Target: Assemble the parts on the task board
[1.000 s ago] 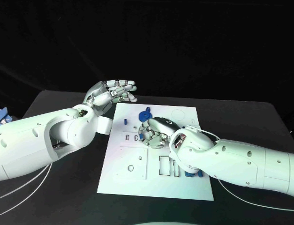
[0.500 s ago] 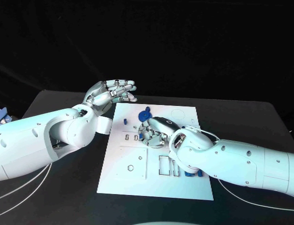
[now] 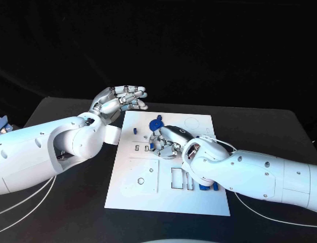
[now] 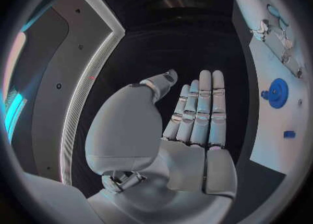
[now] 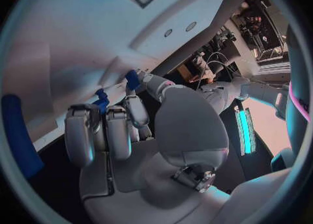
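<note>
While the right hand (image 3: 167,143) is working low over the task board (image 3: 194,202), the left is idling off its far left corner.
Right fingers are curling onto a small blue part (image 5: 101,100) at mid-board, grip uncertain; left hand (image 3: 120,100) is hovering empty, fingers loosely apart.

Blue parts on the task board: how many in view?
5: a round part at the far end, a small peg nearby, a piece at the right robot hand, two blocks by the near slots. More may be hidden.

Right robot hand (image 3: 167,144) stayed in place over task board (image 3: 194,124).
</note>
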Controlling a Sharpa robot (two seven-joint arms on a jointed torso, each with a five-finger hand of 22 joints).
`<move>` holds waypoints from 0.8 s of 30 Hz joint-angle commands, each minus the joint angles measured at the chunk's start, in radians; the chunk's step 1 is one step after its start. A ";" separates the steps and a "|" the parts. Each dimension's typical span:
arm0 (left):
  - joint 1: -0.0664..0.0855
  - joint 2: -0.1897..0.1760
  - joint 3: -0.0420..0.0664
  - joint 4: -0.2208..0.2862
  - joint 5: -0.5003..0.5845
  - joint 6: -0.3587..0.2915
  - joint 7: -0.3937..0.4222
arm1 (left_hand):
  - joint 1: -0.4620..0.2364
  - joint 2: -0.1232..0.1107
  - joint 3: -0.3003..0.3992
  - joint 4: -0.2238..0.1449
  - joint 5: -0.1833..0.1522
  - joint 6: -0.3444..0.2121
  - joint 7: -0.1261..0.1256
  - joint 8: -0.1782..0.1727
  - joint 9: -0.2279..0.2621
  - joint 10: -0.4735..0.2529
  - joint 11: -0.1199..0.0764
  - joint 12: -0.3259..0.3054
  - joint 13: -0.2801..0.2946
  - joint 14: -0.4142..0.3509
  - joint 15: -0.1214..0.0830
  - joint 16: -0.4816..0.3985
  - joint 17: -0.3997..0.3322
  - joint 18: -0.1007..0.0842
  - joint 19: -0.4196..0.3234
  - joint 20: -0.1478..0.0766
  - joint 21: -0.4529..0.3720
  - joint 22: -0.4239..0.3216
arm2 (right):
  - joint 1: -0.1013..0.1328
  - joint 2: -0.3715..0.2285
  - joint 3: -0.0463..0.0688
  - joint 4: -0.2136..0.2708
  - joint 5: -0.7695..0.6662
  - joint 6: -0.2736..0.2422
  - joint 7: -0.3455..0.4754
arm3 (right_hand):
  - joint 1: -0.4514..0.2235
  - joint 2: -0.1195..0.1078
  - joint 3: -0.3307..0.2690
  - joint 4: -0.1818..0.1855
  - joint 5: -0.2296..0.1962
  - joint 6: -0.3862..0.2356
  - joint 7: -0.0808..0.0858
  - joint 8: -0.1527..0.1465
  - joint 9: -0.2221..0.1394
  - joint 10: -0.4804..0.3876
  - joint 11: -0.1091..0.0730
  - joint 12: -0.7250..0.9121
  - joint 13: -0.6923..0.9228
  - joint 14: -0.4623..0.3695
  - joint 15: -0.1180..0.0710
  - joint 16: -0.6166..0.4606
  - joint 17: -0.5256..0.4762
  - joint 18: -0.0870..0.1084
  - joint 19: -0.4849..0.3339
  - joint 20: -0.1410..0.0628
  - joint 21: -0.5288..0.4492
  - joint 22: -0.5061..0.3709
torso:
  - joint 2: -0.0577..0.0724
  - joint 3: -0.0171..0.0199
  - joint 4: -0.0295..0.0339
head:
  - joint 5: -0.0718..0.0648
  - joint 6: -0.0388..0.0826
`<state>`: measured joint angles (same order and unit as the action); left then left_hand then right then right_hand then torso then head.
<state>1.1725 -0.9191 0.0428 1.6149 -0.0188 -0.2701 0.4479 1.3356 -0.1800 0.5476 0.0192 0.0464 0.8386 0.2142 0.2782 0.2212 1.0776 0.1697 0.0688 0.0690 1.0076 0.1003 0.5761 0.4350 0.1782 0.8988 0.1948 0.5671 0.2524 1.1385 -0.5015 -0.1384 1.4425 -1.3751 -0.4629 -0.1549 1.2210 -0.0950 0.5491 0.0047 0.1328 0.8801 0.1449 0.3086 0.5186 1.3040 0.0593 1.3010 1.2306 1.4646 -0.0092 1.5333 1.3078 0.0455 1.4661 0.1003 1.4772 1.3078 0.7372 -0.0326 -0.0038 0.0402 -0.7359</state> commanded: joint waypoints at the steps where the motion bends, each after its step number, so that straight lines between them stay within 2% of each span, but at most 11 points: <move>1: 0.000 0.002 0.000 0.000 0.001 0.020 0.005 | -0.007 0.005 0.001 -0.005 0.004 -0.005 0.021 -0.004 0.001 -0.007 -0.002 -0.001 0.001 -0.005 0.000 0.005 0.001 0.000 -0.007 0.000 0.003 0.001 | -0.003 0.001 -0.001 -0.004 0.003 0.016 0.005 | -0.008 -0.002 0.000 0.008 -0.002 -0.010 0.003 -0.007 -0.005 -0.007 0.004 -0.008 -0.002 0.081 0.001 -0.001 0.151 -0.011 0.017 -0.003 -0.007 0.155 | 0.000 0.0002 -0.0001 | 0.000 -0.001; 24: 0.000 0.001 0.000 -0.002 0.001 0.020 0.004 | -0.007 0.005 0.001 -0.005 0.004 -0.005 0.021 -0.004 0.001 -0.007 -0.002 -0.001 0.001 -0.005 0.000 0.005 0.001 0.000 -0.007 0.000 0.003 0.001 | -0.003 -0.006 -0.001 -0.007 -0.003 0.042 0.002 | -0.005 -0.020 -0.002 0.005 -0.003 -0.033 0.014 -0.024 -0.015 -0.019 0.014 -0.016 -0.010 0.080 0.009 -0.002 0.148 -0.009 0.013 0.004 -0.013 0.151 | 0.000 0.0005 -0.0007 | 0.001 -0.005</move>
<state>1.1725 -0.9194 0.0428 1.6127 -0.0188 -0.2692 0.4470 1.3356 -0.1800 0.5476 0.0192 0.0464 0.8385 0.2142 0.2783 0.2209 1.0776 0.1697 0.0688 0.0689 1.0076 0.1003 0.5761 0.4348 0.1781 0.8988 0.1948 0.5671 0.2521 1.1372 -0.5063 -0.1384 1.4366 -1.3717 -0.4433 -0.1496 1.2124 -0.1046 0.5465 0.0073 0.1331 0.8531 0.1577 0.2886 0.5044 1.2898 0.0735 1.2897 1.2218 1.4653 -0.0086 1.5333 1.3075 0.0455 1.4661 0.1003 1.4688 1.3074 0.7372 -0.0317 -0.0044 0.0409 -0.7412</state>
